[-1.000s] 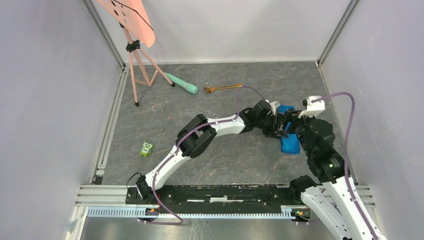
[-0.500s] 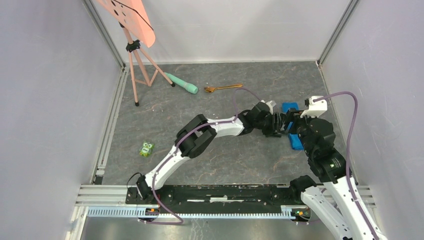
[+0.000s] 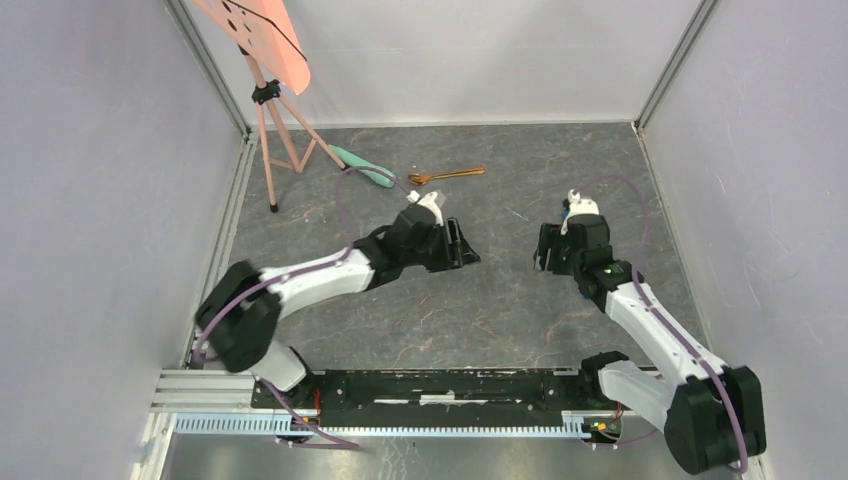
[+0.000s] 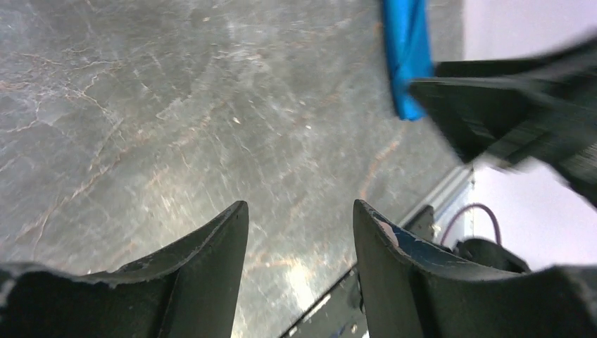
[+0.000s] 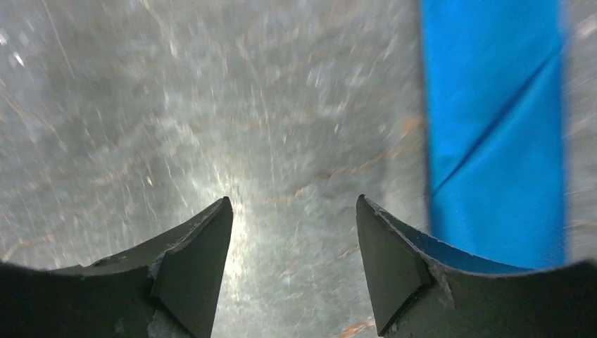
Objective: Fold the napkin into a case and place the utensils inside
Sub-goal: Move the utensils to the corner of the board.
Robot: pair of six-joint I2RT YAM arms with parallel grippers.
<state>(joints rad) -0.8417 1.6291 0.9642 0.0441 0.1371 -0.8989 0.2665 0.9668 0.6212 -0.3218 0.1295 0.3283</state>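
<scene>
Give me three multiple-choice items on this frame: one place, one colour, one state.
1. Where do the utensils lie?
A) on the napkin
B) at the far side of the table, near the mint-green cylinder
C) at the near edge

2. What colour is the folded napkin?
A) red
B) white
C) blue

3. The right gripper is:
A) open and empty
B) shut on the napkin
C) shut on a spoon

Key: B, the top view shows them close to the mint-green cylinder; C, both wrist views show blue cloth; A, only bare table shows between its spread fingers.
</scene>
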